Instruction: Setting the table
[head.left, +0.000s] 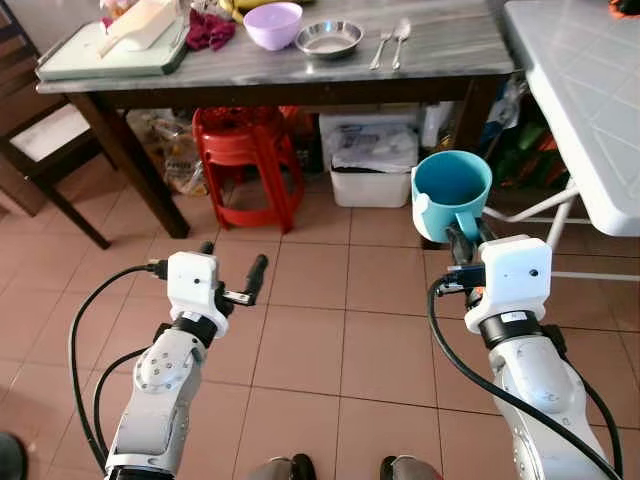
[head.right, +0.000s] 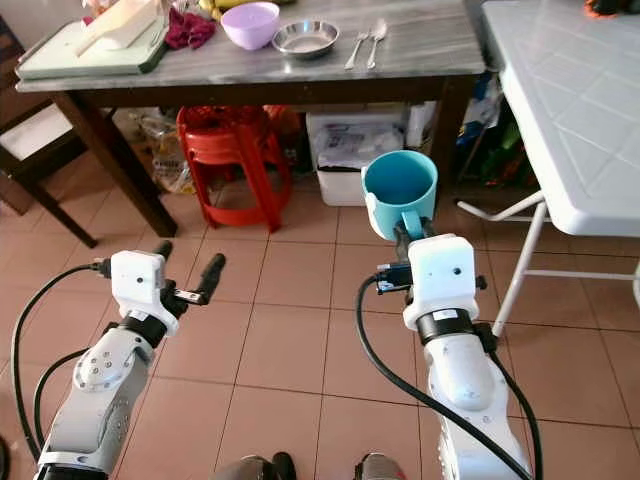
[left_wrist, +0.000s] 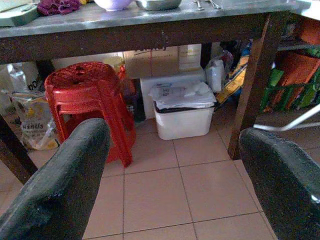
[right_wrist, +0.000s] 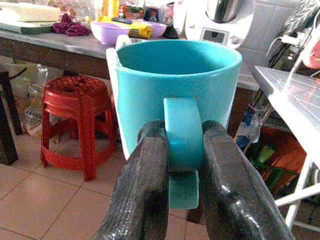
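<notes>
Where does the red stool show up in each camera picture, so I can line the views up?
Left eye view: red stool under the dark table, upper left.
Right eye view: under the same table, upper left.
Left wrist view: left of the white bin.
Right wrist view: left of the mug.
Shared landmark: the dark table.

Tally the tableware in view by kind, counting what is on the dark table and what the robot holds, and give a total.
Mugs: 1, the teal mug, held by its handle in the right gripper
Bowls: 3, two purple bowls and the steel bowl
Cutlery: 2, the fork and the spoon
Total: 6
</notes>
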